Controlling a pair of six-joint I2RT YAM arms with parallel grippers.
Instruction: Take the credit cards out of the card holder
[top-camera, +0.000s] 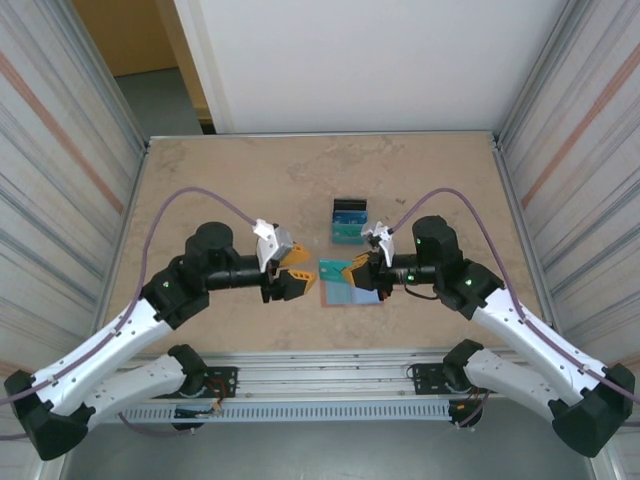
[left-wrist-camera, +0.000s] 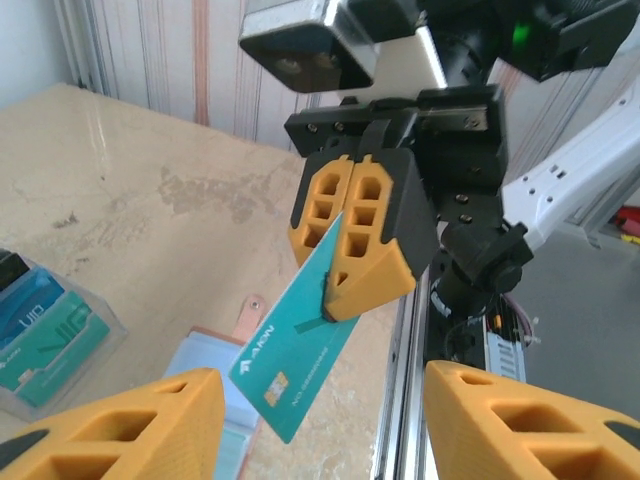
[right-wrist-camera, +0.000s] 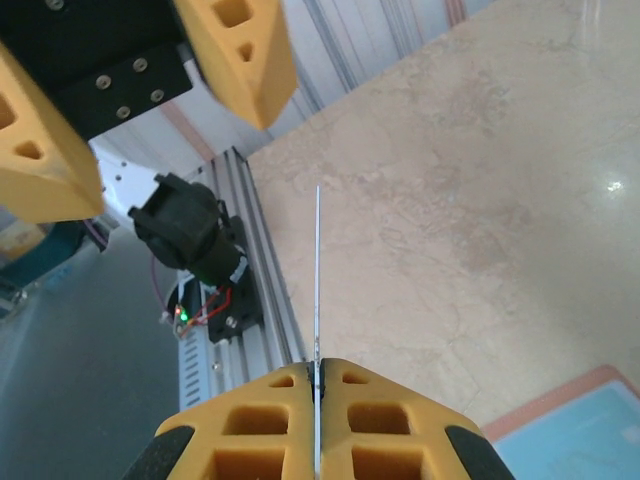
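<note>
I see R arm reaching in from frame right, R gripper (top-camera: 356, 272) pinching a teal credit card (left-wrist-camera: 297, 367) above the open card holder (top-camera: 352, 296), frame centre. L gripper (top-camera: 292, 271) faces it, fingers spread. Clear stand (top-camera: 350, 222), upper centre, holds blue cards (left-wrist-camera: 40, 335).

- Left gripper (top-camera: 299, 268) and right gripper (top-camera: 357, 272): matching build, with black bodies and orange-yellow fingers (left-wrist-camera: 372, 232).
- Each finger is a blunt wedge moulded with a column of hollow rectangular cells, and has a black shell on its outer side.
- Directly behind the jaws sits a black block mount (right-wrist-camera: 85, 55) studded with small silver screws (right-wrist-camera: 125, 112).
- Above the jaws is a silver-grey camera housing (top-camera: 272, 240), boxy and angular.
- Further back from the jaws are black cylindrical joints (top-camera: 212, 242), the right arm's showing a small green light (top-camera: 418, 240).
- Beyond those are long white links (top-camera: 105, 348), smooth and tapered, ending in black caps.
- A thin purple cable (top-camera: 180, 198) loops from behind each set of jaws down along the white links.
</note>
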